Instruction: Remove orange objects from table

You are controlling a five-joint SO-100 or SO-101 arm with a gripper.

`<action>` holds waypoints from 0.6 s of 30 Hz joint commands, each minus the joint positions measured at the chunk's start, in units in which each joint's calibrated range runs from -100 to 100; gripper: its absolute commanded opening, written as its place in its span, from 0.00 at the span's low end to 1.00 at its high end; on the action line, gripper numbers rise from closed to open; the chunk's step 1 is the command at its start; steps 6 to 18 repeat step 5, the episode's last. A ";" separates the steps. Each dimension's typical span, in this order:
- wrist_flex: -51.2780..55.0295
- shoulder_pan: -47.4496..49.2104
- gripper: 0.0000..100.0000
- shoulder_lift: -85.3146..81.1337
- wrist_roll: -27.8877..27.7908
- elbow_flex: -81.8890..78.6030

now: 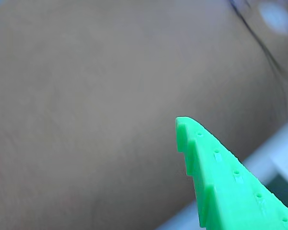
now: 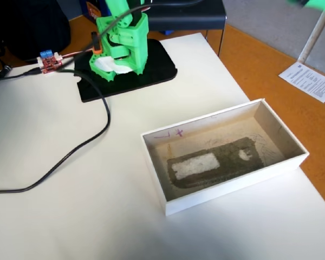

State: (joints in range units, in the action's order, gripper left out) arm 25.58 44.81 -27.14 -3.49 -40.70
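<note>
In the fixed view, moving left to right, you see a black cable [image 2: 70,157] curving across the off-white counter [image 2: 54,216], a small red circuit board [image 2: 49,63] near the far edge, the green arm base [image 2: 122,40] on a black plate [image 2: 151,70], then a shallow white box [image 2: 227,154] with a grey-stained floor. No orange lump appears in either view. In the wrist view, one green toothed finger [image 1: 230,187] of the tool crosses a blurred tan surface; you cannot tell whether the tool is released or clenched.
</note>
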 commanded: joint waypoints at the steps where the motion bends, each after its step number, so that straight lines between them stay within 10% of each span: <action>1: 18.23 -18.01 0.47 -21.24 0.68 -17.05; 5: 36.56 -32.65 0.47 -59.26 1.66 -44.47; 18: 36.56 -32.65 0.47 -59.26 1.66 -44.47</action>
